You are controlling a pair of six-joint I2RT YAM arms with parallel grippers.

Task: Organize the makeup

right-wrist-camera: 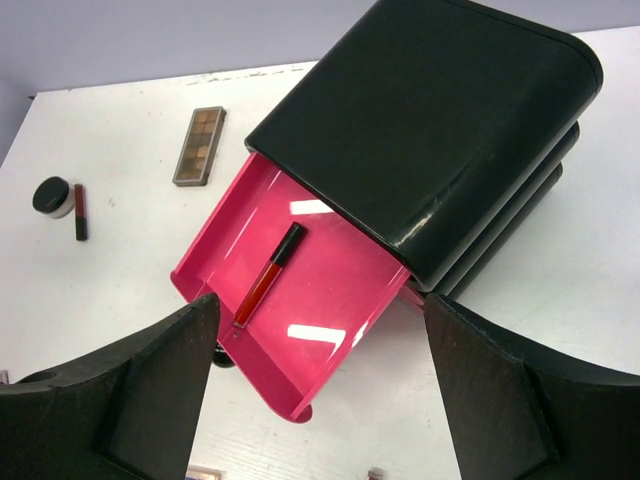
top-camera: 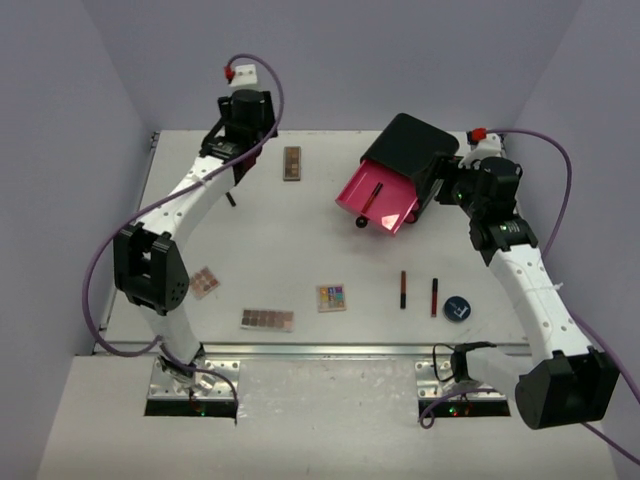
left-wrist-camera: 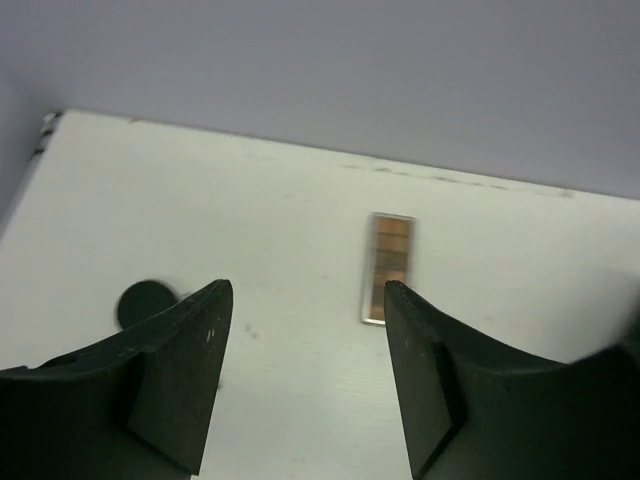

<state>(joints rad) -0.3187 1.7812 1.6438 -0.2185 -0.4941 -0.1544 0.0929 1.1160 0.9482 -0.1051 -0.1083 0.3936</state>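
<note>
Left gripper (left-wrist-camera: 307, 290) and right gripper (right-wrist-camera: 320, 305) gape, empty.
Blurred palette (left-wrist-camera: 390, 268) runs lengthwise toward far wall; pencil (right-wrist-camera: 268, 275) lies along drawer (right-wrist-camera: 345, 345), cap toward box (right-wrist-camera: 430, 130).

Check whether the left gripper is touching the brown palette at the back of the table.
Apart. The top view shows bare table between the left gripper and the palette; the open gripper holds nothing.
</note>
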